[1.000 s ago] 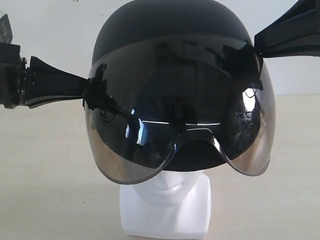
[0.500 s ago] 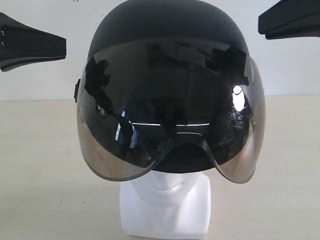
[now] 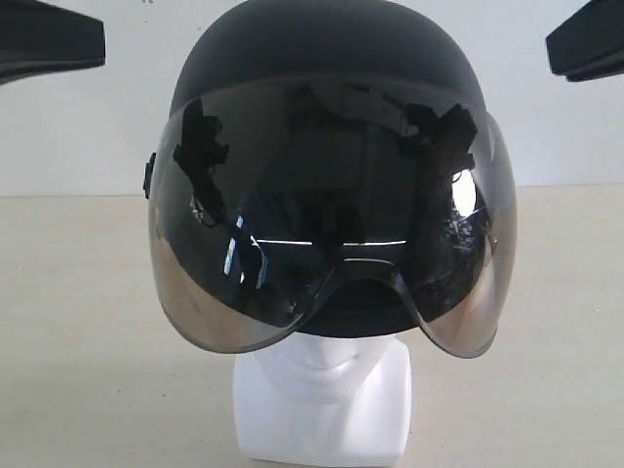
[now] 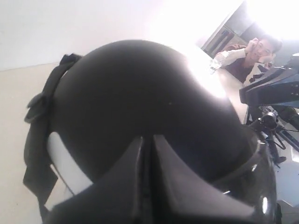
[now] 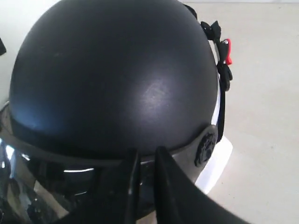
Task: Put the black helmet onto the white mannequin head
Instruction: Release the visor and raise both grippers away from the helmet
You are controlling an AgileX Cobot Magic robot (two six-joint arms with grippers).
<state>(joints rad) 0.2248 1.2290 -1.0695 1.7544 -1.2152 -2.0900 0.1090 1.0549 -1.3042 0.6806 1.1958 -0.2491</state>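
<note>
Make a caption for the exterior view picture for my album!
Black helmet sits on the white mannequin head; left gripper and right gripper hang clear of it.

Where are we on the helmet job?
Done: the black helmet sits on the white mannequin head, visor down in front. In hand: nothing. The left gripper and right gripper are shut, empty and clear of it. Left: nothing apparent.

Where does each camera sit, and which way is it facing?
Exterior: in front, facing the visor of the black helmet on the white mannequin head; left gripper and right gripper at upper corners.
Left wrist: beside the helmet shell; its closed fingers show.
Right wrist: above the shell, looking down; its fingers show.
All share the helmet.
</note>
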